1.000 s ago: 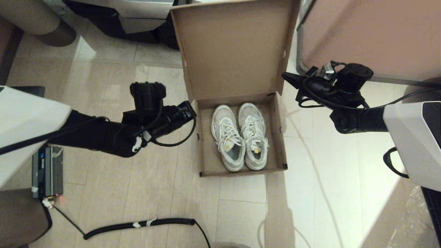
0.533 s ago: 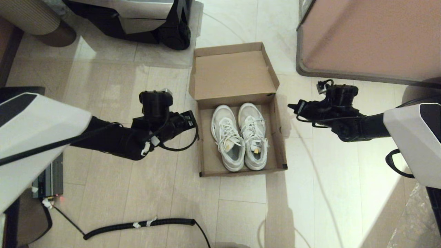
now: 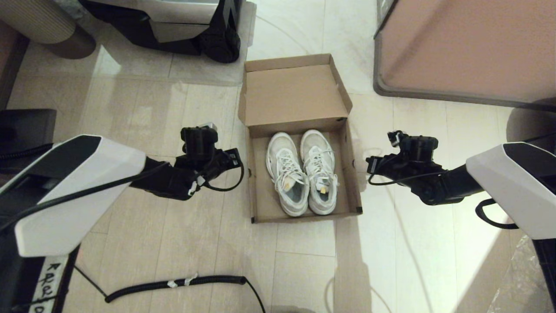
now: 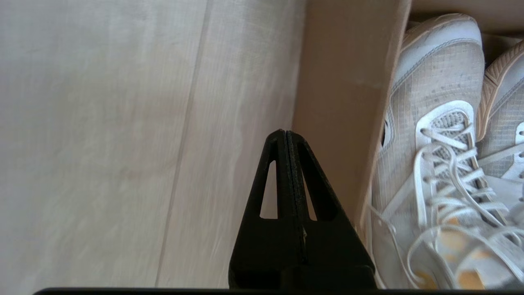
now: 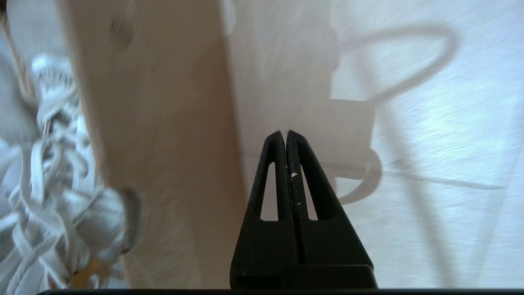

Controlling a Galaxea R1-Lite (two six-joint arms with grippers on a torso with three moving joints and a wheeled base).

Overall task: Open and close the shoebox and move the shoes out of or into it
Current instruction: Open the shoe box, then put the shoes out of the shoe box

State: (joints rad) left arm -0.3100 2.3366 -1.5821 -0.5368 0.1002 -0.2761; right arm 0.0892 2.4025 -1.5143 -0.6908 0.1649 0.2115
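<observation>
1. The plain brown cardboard shoebox [image 3: 304, 174] stands on the pale tiled floor [image 3: 173, 243] in front of me. Its hinged flap lid [image 3: 294, 93] lies folded back, on the far side.
2. The pair of white mesh lace-up sneakers [image 3: 302, 171] sits inside the box, side by side, with the toes toward the lid.
3. My left end effector [image 3: 236, 157] hangs just beside the left wall of the box, outside it. Its two fingers are pressed together and it carries nothing.
4. My right end effector [image 3: 370, 164] hangs just beside the right wall, also outside. It is fully closed too, and empty.
5. I judge that the opening step is done and that taking out the shoes is the step in hand, because the lid is open and the shoes are not yet touched.
6. The next move calls for me to keep the fingers closed and to bring both grippers in against the side walls of the box.
7. The walls are thin cardboard, so a low approach could push the box across the floor.
8. A large pinkish-brown cabinet [image 3: 469, 48] stands far right, well apart from the box.
</observation>
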